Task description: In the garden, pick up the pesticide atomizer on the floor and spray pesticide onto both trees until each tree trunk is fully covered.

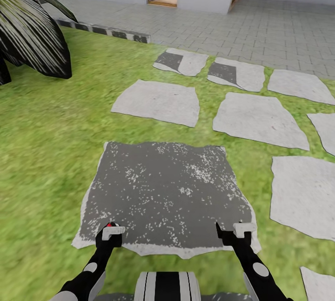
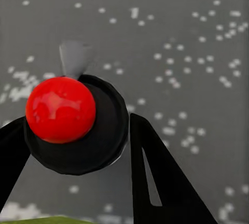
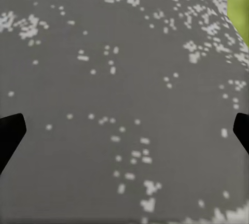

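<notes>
Left gripper (image 2: 78,151) is gripping pesticide atomizer (image 2: 72,117) w/ jaws clenched, over dark speckled paving slab (image 1: 163,189) in grass (image 1: 46,143); right gripper (image 1: 235,232) is hovering alongside, jaws spread.

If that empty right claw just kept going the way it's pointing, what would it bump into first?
Most likely the dark grey stepping stone speckled with pale dots. The right gripper, jaws spread wide with nothing between them, looks straight onto that slab in its wrist view. Nothing lies in between, though how far off the slab is can't be judged.
</notes>
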